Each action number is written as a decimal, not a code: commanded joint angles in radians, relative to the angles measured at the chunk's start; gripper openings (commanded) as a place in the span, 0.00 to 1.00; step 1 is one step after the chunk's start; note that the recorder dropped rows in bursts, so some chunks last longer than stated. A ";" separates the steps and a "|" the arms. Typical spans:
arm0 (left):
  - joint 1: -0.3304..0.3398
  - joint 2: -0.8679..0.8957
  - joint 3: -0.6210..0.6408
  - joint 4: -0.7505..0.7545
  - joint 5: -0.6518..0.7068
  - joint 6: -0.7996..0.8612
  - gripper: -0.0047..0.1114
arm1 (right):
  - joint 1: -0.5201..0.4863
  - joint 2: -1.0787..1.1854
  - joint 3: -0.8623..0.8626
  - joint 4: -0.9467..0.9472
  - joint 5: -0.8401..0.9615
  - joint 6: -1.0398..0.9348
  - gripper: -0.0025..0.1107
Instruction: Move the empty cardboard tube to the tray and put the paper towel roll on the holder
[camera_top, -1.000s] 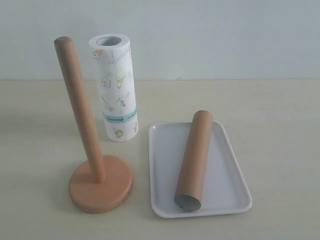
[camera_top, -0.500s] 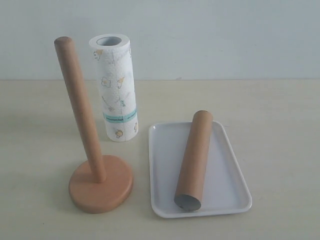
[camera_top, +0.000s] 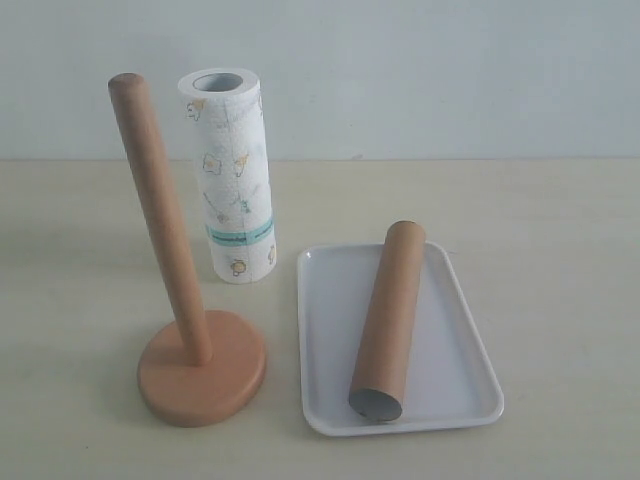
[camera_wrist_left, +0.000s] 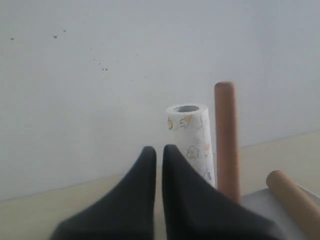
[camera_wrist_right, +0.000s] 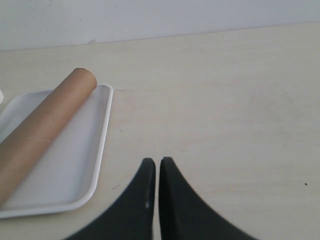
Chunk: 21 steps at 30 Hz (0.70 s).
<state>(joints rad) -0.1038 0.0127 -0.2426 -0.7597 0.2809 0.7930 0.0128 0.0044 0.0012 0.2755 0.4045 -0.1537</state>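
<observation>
On the tray (camera_top: 455, 345) lies the empty cardboard tube (camera_top: 390, 315); left tool (camera_wrist_left: 159, 152) and right tool (camera_wrist_right: 157, 162) closed, mount the paper towel roll (camera_top: 232, 180) next.

Pale beige tabletop (camera_top: 560, 220), plain off-white wall (camera_top: 450, 70) behind; soft even light.

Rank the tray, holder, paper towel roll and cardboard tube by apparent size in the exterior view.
1. tray: covers the most area.
2. holder: tallest thing.
3. paper towel roll and cardboard tube: similar length, roll thicker; the roll stands farther back, so I won't rank them.
</observation>
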 joint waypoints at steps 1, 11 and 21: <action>0.021 -0.013 0.061 -0.006 -0.075 -0.034 0.08 | -0.003 -0.004 -0.001 0.001 -0.003 -0.002 0.05; 0.063 -0.013 0.177 -0.006 -0.125 -0.033 0.08 | -0.003 -0.004 -0.001 0.001 -0.003 -0.002 0.05; 0.063 -0.013 0.243 -0.019 -0.147 -0.048 0.08 | -0.003 -0.004 -0.001 0.001 -0.003 -0.002 0.05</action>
<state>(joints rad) -0.0427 0.0028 -0.0053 -0.7597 0.1538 0.7667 0.0128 0.0044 0.0012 0.2755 0.4045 -0.1537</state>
